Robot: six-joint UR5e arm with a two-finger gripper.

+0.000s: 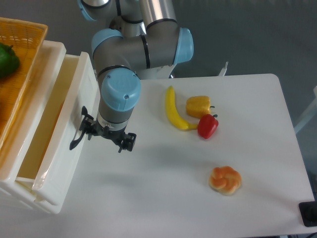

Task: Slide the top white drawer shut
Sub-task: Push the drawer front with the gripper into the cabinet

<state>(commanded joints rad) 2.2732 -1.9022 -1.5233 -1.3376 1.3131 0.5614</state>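
Note:
The top white drawer stands pulled out from the white cabinet at the left, its inside open to view. Its black curved handle sticks out of the front panel toward the table. My gripper hangs under the blue-capped wrist just right of the drawer front, next to the handle. The fingertips show below the wrist: the jaws are wide open, with the left finger beside the handle, but I cannot tell whether they touch the handle.
An orange wicker basket with a green object sits on the cabinet. On the table lie a banana, a yellow pepper, a red pepper and a bread roll.

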